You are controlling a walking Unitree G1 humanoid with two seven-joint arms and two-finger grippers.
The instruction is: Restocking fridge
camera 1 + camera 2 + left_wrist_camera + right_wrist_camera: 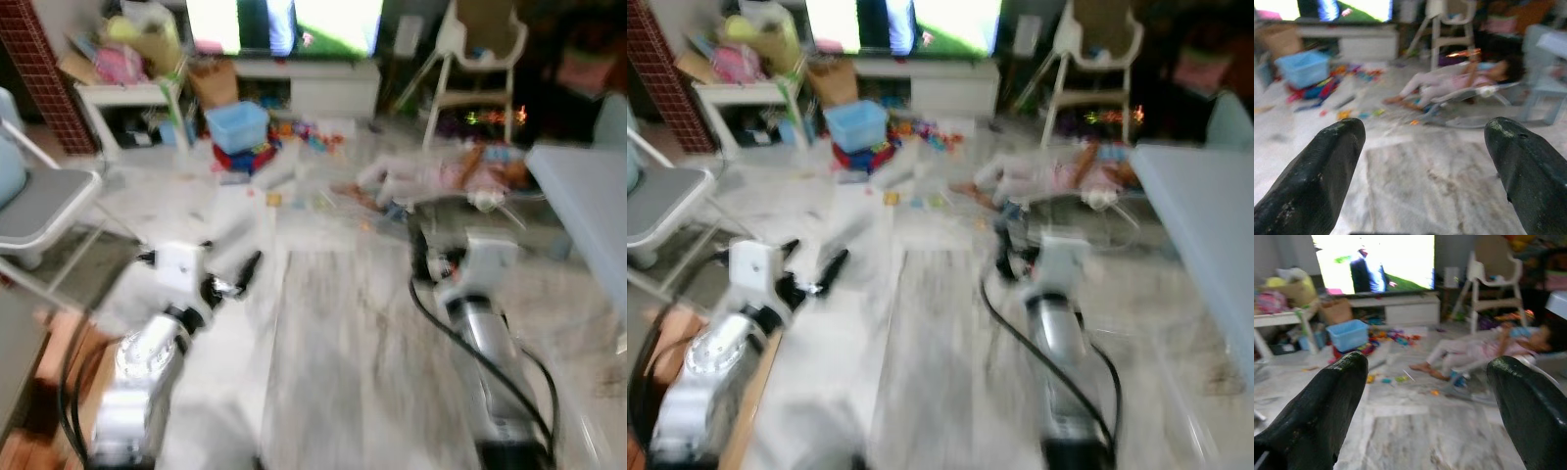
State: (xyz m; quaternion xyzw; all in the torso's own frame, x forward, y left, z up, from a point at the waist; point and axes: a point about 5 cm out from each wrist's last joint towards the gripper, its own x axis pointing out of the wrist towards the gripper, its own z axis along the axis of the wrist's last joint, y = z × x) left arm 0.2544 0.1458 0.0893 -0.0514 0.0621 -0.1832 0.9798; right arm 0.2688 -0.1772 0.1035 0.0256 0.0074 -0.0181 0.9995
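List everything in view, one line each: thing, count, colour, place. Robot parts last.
Television: one, screen lit, at the far wall.
TV stand: one, white, under the television.
Bin: one, blue, on the floor before the stand.
Toys: many, mixed colours, strewn beside the bin.
High chair: one, white, far right.
Person: one, in pink, lying in a bouncer on the floor.
Folding chair: one, grey seat, left.
Table: one, pale blue, right.
Left gripper: one, black fingers apart, empty.
Right gripper: one, black fingers apart, empty.

Glossy marble-look floor (343, 323); matt black fingers (1322, 171); silvery metal arms (147, 362).
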